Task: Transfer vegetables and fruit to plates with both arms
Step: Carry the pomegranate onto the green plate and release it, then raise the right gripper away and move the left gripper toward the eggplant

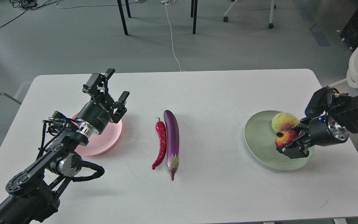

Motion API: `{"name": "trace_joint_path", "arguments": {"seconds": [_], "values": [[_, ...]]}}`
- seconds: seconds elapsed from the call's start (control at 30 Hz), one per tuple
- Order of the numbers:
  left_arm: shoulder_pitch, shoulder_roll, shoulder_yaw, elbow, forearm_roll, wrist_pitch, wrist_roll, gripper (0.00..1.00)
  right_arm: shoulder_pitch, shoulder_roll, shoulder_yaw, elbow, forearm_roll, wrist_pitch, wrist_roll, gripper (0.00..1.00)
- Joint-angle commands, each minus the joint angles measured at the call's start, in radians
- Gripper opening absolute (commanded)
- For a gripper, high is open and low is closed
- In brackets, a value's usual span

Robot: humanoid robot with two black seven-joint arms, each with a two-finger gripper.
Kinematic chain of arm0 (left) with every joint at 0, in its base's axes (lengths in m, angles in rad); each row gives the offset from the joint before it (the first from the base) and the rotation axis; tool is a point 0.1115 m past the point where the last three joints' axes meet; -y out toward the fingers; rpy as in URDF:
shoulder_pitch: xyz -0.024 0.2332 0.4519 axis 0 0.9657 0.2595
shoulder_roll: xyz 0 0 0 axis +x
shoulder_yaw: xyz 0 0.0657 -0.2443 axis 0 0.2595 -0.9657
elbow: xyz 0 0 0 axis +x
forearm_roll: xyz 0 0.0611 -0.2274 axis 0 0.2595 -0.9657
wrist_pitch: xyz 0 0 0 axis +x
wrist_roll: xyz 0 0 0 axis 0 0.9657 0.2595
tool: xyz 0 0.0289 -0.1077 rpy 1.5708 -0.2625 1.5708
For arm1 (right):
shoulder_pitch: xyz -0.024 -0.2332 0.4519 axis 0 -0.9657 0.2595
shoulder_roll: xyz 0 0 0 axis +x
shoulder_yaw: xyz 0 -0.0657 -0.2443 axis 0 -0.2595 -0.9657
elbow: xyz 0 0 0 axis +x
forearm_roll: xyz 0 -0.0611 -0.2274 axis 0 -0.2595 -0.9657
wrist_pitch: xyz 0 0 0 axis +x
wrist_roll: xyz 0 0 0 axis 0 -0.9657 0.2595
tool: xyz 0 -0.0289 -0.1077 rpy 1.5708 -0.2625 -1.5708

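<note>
The right claw (286, 141) grips the pomegranate (284, 138) over the green plate (261, 140) — fruit goes there, and the peach (283, 121) sits just behind it. The left claw (112, 90) is open and holds nothing, hanging above the pink plate (104, 143). The chili (161, 143) and eggplant (172, 140) lie side by side, well off to its right — probably next.

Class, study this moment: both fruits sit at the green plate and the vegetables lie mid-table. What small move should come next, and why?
Probably the right hand should open and lift away: it grips the pomegranate, already on the green plate beside the yellow-green fruit. The chili pepper and eggplant await the open left hand.
</note>
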Motion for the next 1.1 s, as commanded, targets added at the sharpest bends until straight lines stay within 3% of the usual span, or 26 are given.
{"name": "trace_joint_path", "arguments": {"seconds": [0.0,0.13,0.33,0.47,0.6,0.83,0.97,1.07], "values": [[0.0,0.001,0.0,-0.002,0.0,0.0,0.0,0.98,-0.004,0.004,0.004,0.0,0.0,-0.001,0.0,0.85],[0.001,0.001,0.0,-0.002,0.0,0.0,0.0,0.98,-0.004,0.004,0.004,0.0,0.002,0.0,0.0,0.94],[0.001,0.001,0.0,-0.004,0.0,0.0,0.0,0.98,-0.004,-0.004,0.04,0.006,0.006,-0.002,0.0,0.96],[0.001,0.007,0.0,-0.008,0.0,0.0,0.0,0.98,-0.005,-0.022,0.162,0.015,0.057,-0.002,0.0,0.97],[-0.002,0.021,-0.002,-0.01,0.0,-0.002,-0.001,0.98,-0.027,-0.024,0.273,0.015,0.355,-0.005,0.0,0.97],[-0.017,0.047,-0.003,-0.01,0.0,-0.009,-0.027,0.98,-0.183,-0.019,0.458,0.006,1.097,-0.042,0.0,0.97],[-0.031,0.053,0.0,-0.013,0.113,-0.011,-0.069,0.98,-0.356,-0.015,0.63,0.0,1.346,-0.05,0.0,0.98],[-0.051,0.052,0.006,-0.042,0.309,-0.022,-0.072,0.98,-0.509,-0.003,0.786,-0.034,1.439,-0.048,0.0,0.98]]}}
